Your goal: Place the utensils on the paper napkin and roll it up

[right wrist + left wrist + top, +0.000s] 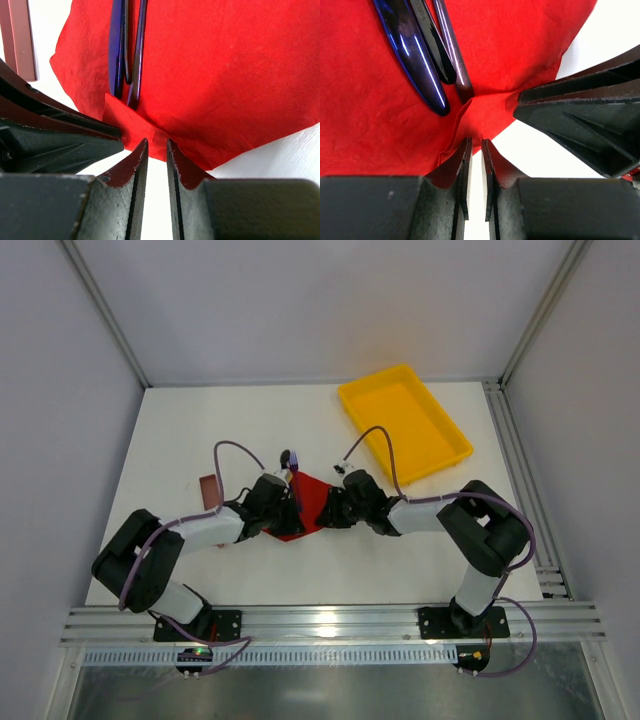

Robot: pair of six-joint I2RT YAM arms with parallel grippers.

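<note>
1. the paper napkin lies at the centre of the table, and the arms reach it from 9 and 3 o'clock.
2. the utensils lie side by side on the napkin with their long axes toward 12 o'clock, so placing appears done.
3. the napkin corner at 6 o'clock in each wrist view is turned up as a small flap just by the utensil ends (judged: this is to trap them so they cannot slide out during rolling).
4. the left gripper and right gripper both sit at that flap, just beside each other.
5. each pair of jaws stands nearly together with a thin slit showing. whether paper is nipped between them cannot be told.
6. rolling is judged barely begun.
</note>
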